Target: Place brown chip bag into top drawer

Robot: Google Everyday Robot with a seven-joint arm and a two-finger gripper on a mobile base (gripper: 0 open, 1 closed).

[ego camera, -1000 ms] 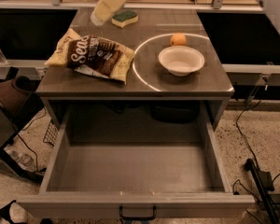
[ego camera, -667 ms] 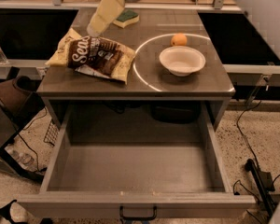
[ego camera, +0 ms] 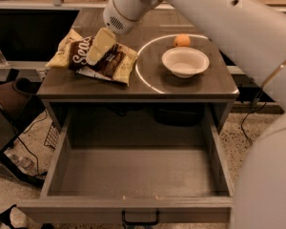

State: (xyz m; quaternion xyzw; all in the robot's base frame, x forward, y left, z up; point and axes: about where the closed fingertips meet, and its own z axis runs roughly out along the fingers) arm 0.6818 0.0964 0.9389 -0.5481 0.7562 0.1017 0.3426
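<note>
The crinkled dark-brown and pale-yellow brown chip bag (ego camera: 115, 62) lies by the grey table's (ego camera: 181, 86) left edge. The pale gripper (ego camera: 100, 46) rests over its middle; I cannot tell its grip. A round white bowl (ego camera: 185, 62) and a small orange fruit (ego camera: 182, 40) sit towards the right edge. Below the front edge, the wide grey metal top drawer (ego camera: 133, 173) stands open.

Brown chip bag (ego camera: 113, 62), lying on the bench (ego camera: 181, 87): white script lettering, legible only as "Se…". The remainder is covered by the hand (ego camera: 94, 56), positioned over the bag's middle. No other text legible.
</note>
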